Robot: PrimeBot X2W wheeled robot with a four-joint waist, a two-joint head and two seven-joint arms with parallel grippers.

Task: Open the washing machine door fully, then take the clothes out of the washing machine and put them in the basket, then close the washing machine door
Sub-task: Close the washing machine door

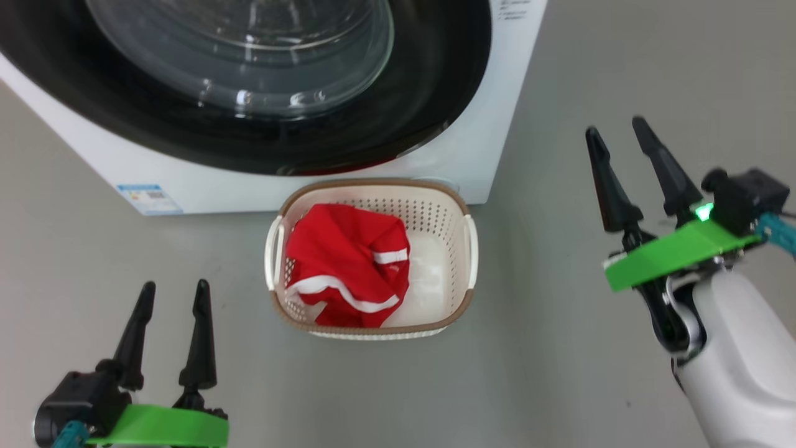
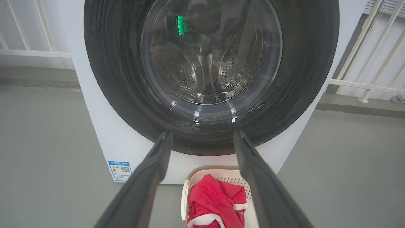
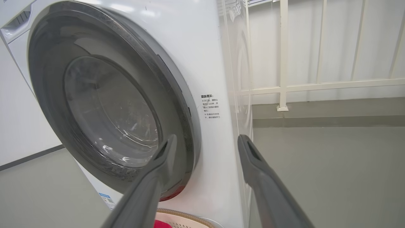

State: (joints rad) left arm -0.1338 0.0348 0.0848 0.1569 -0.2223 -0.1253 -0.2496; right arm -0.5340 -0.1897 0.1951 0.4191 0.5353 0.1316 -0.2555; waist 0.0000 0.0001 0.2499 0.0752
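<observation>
The washing machine door (image 1: 435,93) sat flat against the front of the white washing machine (image 1: 491,155), its glass bowl bulging outward. Just in front of the machine, on the grey floor (image 1: 559,361), stood the basket (image 1: 373,185) — the red clothes (image 1: 348,267) with white trim lay bunched in its left half, with part of the bottom bare on the right. The left gripper (image 1: 175,285) hovered at the lower left, fingers spread and gripping nothing. The right gripper (image 1: 617,128) hung well apart from the basket on its right — fingers likewise spread, with nothing between them. A blue sticker (image 1: 149,198) marked the machine's lower front.
</observation>
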